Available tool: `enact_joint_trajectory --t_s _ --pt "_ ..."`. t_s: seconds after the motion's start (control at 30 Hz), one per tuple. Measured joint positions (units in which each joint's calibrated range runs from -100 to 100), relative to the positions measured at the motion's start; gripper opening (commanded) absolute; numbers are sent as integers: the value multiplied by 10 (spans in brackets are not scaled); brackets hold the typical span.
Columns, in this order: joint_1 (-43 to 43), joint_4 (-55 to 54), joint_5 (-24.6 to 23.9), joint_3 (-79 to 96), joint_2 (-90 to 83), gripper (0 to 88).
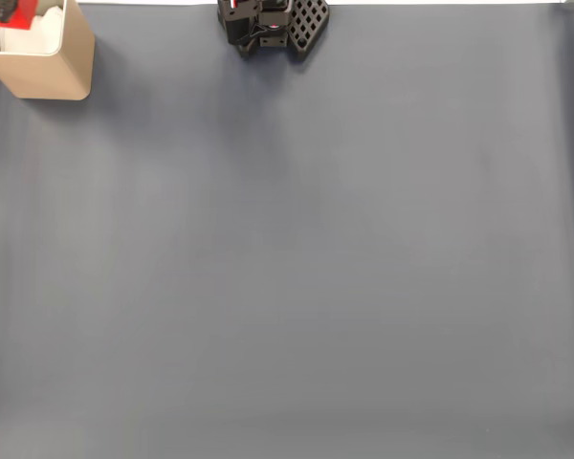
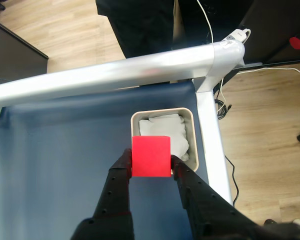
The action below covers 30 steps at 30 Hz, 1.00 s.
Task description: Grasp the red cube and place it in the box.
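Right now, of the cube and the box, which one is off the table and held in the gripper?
The red cube: the gripper clamps it between its fingers above the box, which sits on the blue mat.

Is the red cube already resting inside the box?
No. In the wrist view the red cube is clamped between the gripper fingers above the box rim, not lying inside it.

Pincer (image 2: 151,165): black, both fingers closed against the sides of the red cube (image 2: 151,156).
Box (image 2: 192,135): just beyond the pincer's tips, open top, white inside, partly covered by the cube.
Counter (image 2: 60,150): dark blue surface beneath the pincer, silver rails along its edges.
Floor (image 2: 260,140): wooden, beyond the rails, with cables.
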Motion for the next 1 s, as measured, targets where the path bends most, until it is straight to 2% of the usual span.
enact_joint_trajectory --t_s 1.0 --pt "14 -21 8 25 -36 2"
